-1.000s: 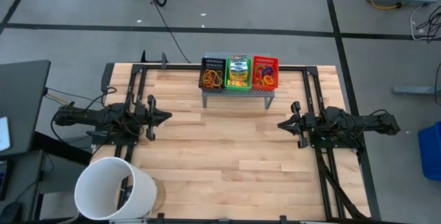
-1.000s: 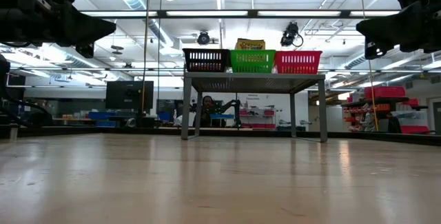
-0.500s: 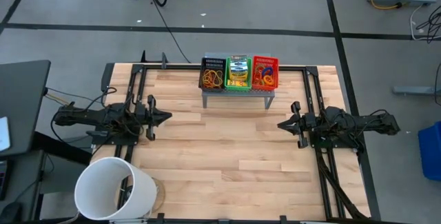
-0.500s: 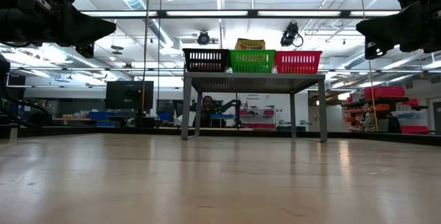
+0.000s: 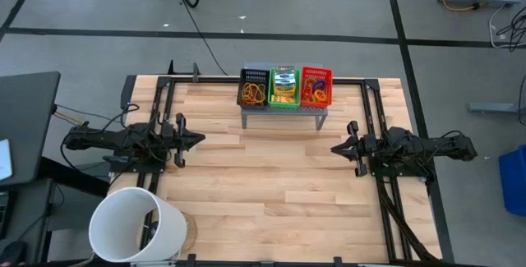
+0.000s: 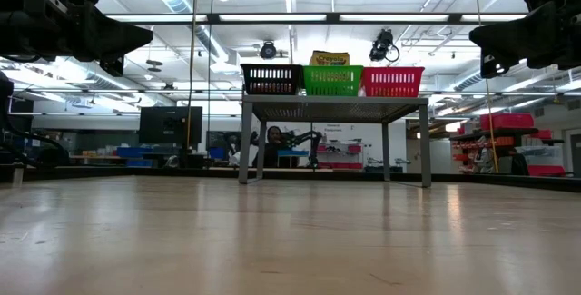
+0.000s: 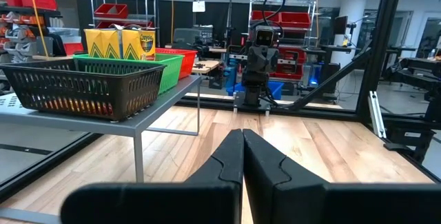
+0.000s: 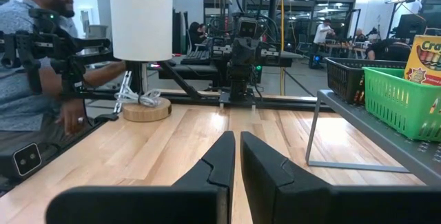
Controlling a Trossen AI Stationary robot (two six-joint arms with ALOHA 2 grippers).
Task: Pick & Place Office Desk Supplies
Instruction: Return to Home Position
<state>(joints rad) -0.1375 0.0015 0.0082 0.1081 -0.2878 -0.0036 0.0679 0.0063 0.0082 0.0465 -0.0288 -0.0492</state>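
High view shows us the left pincer [image 5: 200, 139] and right pincer [image 5: 335, 148] closed, empty; the mesh trays [image 6: 332, 81] beyond them seem light, stiff; we would grip a rim.

Change since the earlier pictures: none discernible in the high or low view. No displacement to enter for left gripper [image 5: 200, 140], right gripper [image 5: 335, 147], black tray [image 5: 253, 89], green tray [image 5: 284, 88] or red tray [image 5: 316, 86].
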